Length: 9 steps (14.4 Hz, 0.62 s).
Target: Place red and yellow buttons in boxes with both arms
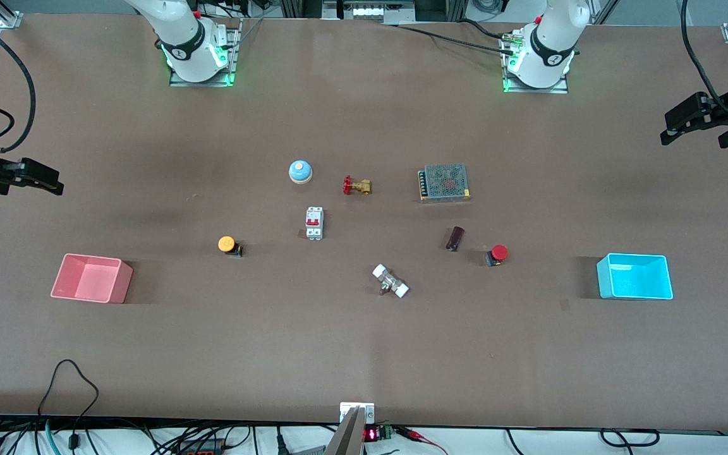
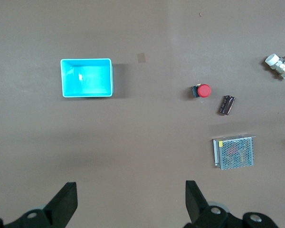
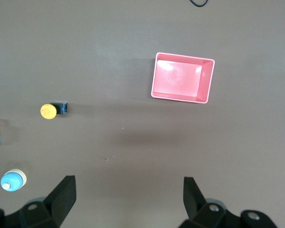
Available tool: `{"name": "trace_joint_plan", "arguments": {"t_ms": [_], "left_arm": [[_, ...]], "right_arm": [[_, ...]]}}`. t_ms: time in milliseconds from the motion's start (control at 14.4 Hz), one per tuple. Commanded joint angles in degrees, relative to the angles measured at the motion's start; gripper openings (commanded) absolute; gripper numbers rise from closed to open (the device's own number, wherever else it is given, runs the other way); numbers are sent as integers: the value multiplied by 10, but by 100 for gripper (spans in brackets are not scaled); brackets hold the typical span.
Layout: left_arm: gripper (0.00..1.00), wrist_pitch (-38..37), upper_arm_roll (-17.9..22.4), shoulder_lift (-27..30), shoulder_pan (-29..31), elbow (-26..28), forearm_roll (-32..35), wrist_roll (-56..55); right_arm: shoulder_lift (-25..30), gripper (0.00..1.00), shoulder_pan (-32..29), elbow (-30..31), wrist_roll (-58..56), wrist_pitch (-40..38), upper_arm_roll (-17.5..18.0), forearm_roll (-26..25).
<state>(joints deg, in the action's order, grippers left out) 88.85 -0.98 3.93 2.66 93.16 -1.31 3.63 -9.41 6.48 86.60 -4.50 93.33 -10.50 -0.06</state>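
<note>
The yellow button (image 1: 227,244) lies on its side on the table, near the pink-red box (image 1: 121,284) at the right arm's end. It also shows in the right wrist view (image 3: 48,110), with the pink-red box (image 3: 206,84) empty. The red button (image 1: 497,254) lies between the table's middle and the cyan box (image 1: 601,278) at the left arm's end. The left wrist view shows this button (image 2: 203,90) and the empty cyan box (image 2: 85,61). My right gripper (image 1: 48,180) (image 3: 128,183) is open and empty, high over its table end. My left gripper (image 1: 692,134) (image 2: 131,187) is open and empty, high over its end.
Between the buttons lie a blue-domed bell (image 1: 300,171), a brass valve with a red handle (image 1: 356,186), a mesh-topped power supply (image 1: 444,182), a white circuit breaker (image 1: 314,223), a dark cylinder (image 1: 455,238) and a white-ended fitting (image 1: 390,281).
</note>
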Motion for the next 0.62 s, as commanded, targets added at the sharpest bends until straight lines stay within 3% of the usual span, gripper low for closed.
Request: {"name": "trace_joint_plan", "arguments": {"t_ms": [0, 417, 556], "left_arm": [[100, -7, -1, -1, 3, -2, -9, 8], [100, -2, -2, -17, 3, -1, -9, 9], [100, 10, -2, -33, 3, 0, -10, 3]], "right_arm": [[15, 100, -1, 14, 2, -7, 1, -2], [9, 100, -3, 11, 3, -2, 0, 1], [-1, 100, -9, 10, 1, 13, -1, 27]]}}
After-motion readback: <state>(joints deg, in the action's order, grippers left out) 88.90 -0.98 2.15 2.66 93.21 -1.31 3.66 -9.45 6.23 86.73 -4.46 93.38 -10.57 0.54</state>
